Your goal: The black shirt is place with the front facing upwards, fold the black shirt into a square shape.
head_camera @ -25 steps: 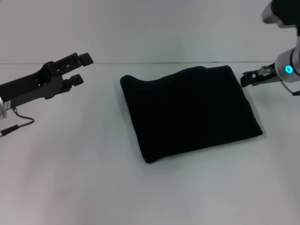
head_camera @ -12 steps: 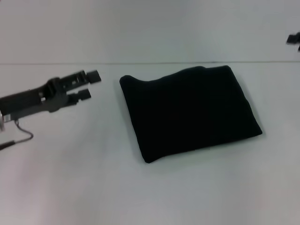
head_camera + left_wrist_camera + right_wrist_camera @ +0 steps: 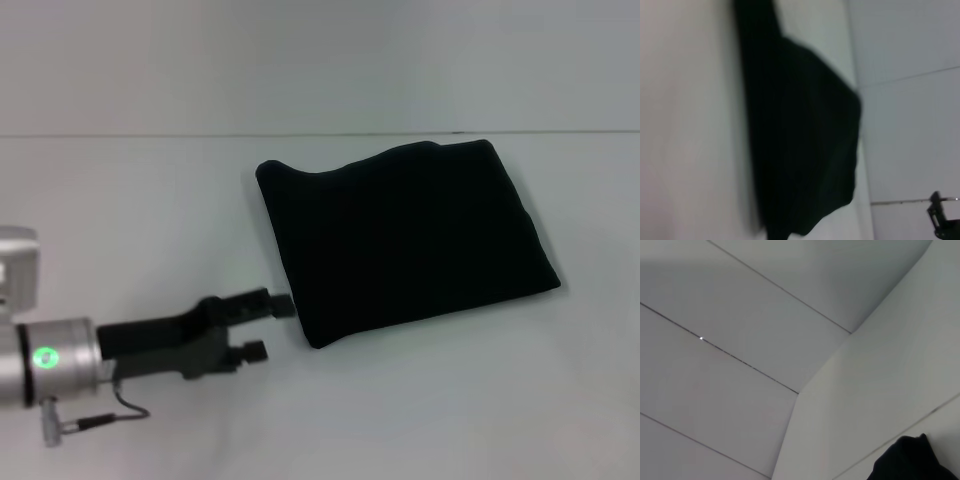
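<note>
The black shirt (image 3: 405, 240) lies folded into a rough rectangle on the white table (image 3: 150, 230), right of centre, with no lettering showing. My left gripper (image 3: 272, 325) is low at the near left, open, its fingertips just beside the shirt's near-left corner with nothing between them. The left wrist view looks along the shirt (image 3: 800, 140) from that corner. My right arm is out of the head view; a small dark gripper shape (image 3: 940, 222) shows far off beyond the shirt in the left wrist view. The right wrist view catches only a corner of the shirt (image 3: 910, 460).
A pale wall (image 3: 320, 60) rises behind the table's far edge. A thin cable (image 3: 100, 420) hangs under my left wrist. Bare tabletop lies left of and in front of the shirt.
My left gripper has swung from the far left down to the shirt's near-left corner. The right arm has lifted out of the head view. The shirt has not moved.
</note>
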You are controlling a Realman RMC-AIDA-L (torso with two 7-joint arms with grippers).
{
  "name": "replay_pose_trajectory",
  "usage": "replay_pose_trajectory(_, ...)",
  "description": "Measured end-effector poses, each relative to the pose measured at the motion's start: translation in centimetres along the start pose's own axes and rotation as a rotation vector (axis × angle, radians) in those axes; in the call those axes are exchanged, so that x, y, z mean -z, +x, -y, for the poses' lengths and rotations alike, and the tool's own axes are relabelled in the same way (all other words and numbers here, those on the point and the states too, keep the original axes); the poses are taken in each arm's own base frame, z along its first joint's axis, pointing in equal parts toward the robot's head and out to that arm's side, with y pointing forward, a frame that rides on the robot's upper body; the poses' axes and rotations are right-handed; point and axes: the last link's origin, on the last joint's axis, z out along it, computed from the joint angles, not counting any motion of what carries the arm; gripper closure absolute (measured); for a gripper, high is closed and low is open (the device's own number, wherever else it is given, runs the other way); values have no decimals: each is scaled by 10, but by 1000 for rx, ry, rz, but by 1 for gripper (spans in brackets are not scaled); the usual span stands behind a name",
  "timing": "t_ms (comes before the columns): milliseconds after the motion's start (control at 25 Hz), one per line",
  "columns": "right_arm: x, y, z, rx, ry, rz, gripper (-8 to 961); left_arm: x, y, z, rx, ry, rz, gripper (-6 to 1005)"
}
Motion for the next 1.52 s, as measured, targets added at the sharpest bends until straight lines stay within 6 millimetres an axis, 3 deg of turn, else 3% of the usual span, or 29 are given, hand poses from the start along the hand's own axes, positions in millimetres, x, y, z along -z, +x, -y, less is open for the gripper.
replay_pose_trajectory(200, -6, 4, 1, 4, -10, -10, 208, -21, -4, 11, 88, 43, -4, 40)
replay_pose_trajectory(520, -16, 4, -5, 20, -34, -18, 240, -44, -1, 12, 113, 71, -14, 40)
replay_pose_trajectory(640, -17, 4, -5, 19, -35, -19, 239, -46, 2, 12, 112, 79, -24, 128)
replay_pose_trajectory(1000, -16, 5, -3, 10, -29, -14, 234, -64, 4, 9, 104, 108, -6, 179)
replay_pose_trajectory(1520, -12, 4, -1, 1, -23, 4, 227, -67, 7, 12, 92, 145, -16, 251)
